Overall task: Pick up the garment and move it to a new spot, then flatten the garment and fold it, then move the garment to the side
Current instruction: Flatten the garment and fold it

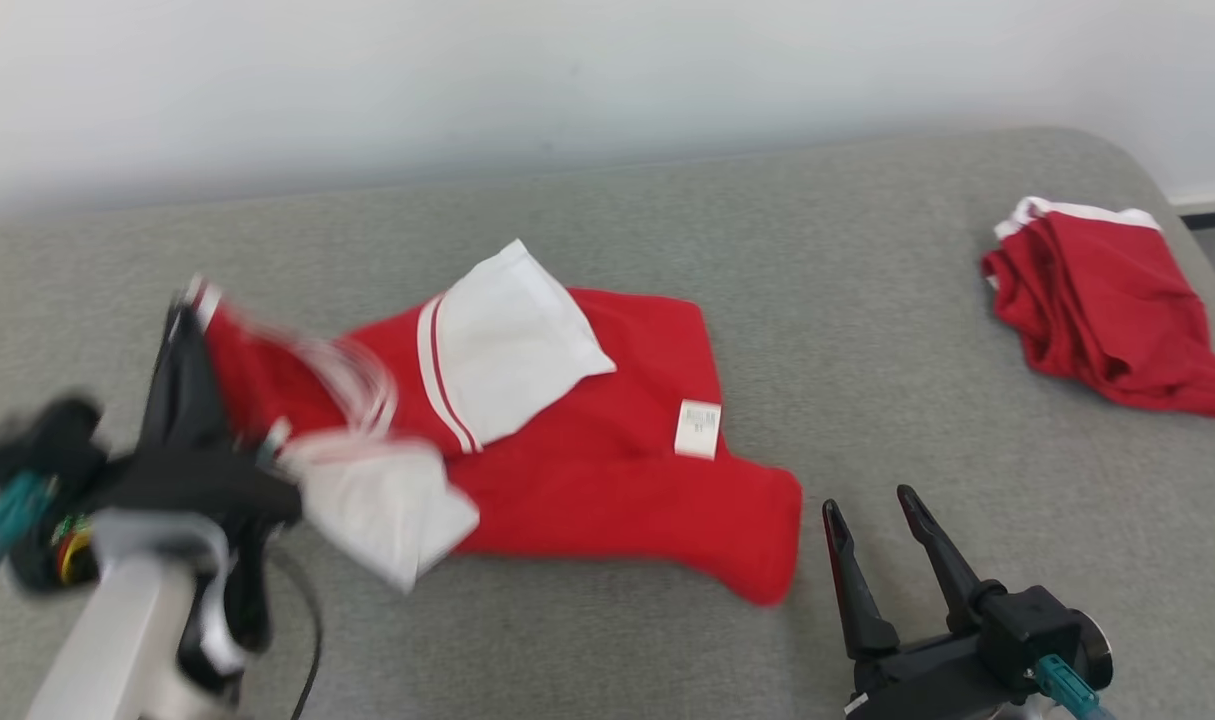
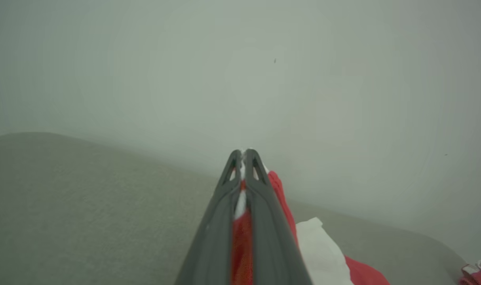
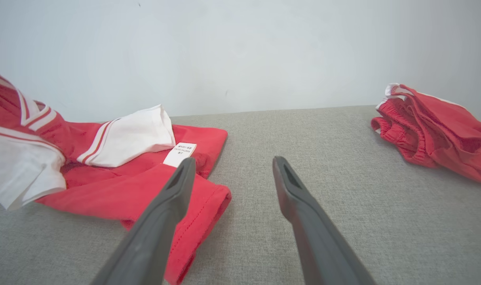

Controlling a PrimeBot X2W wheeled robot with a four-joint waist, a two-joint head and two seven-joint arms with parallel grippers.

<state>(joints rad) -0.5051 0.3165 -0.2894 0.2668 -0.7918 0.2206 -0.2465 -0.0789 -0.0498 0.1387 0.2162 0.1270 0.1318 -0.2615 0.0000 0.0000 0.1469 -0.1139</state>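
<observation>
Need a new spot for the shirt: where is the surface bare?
Bare grey surface lies between the red and white shirt and the red shorts, and along the far edge by the wall. Crowded at the left, where the left gripper pinches the shirt; the open right gripper sits beside its hem.

garment | red, white sleeves | rumpled on grey surface | left end lifted
</observation>
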